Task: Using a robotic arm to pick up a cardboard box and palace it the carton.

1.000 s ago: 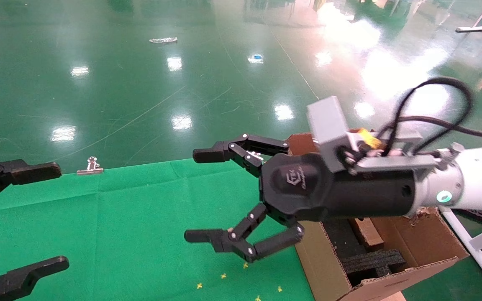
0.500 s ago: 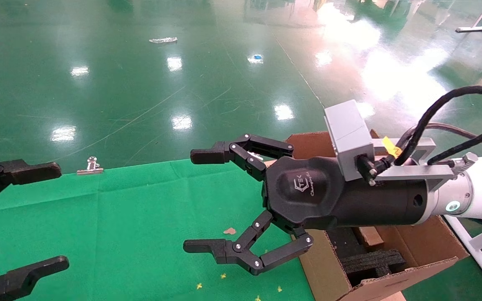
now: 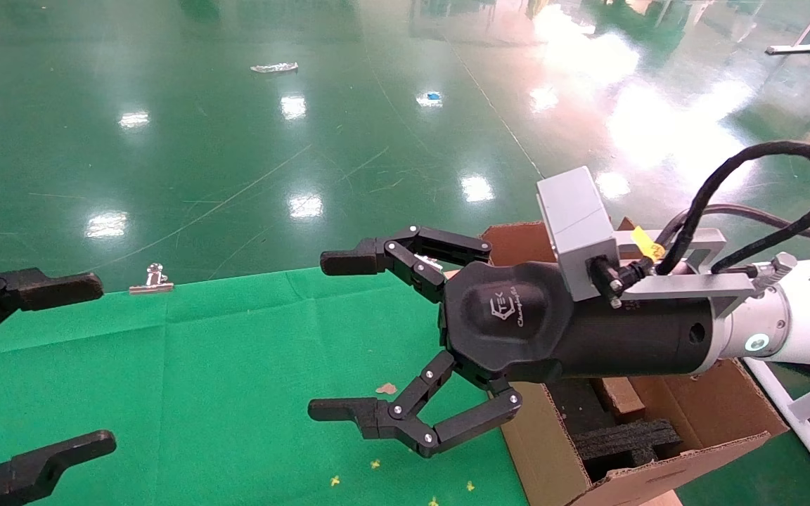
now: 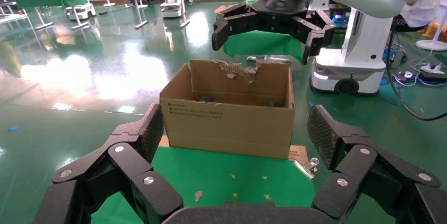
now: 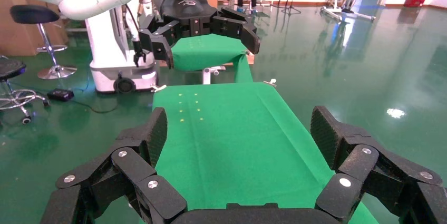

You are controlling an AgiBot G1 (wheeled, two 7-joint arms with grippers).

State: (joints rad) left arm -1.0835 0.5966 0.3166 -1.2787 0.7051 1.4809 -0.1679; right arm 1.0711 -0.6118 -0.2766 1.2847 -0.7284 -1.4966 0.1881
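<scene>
The cardboard box (image 3: 618,396) lies inside the carton (image 3: 711,414) beside black foam (image 3: 623,439), mostly hidden from you by the right tool (image 3: 338,336), spread open and empty over the green surface (image 3: 201,393). Your left-wrist view shows the carton's torn flap. The left tool (image 3: 71,362) is open too.
</scene>
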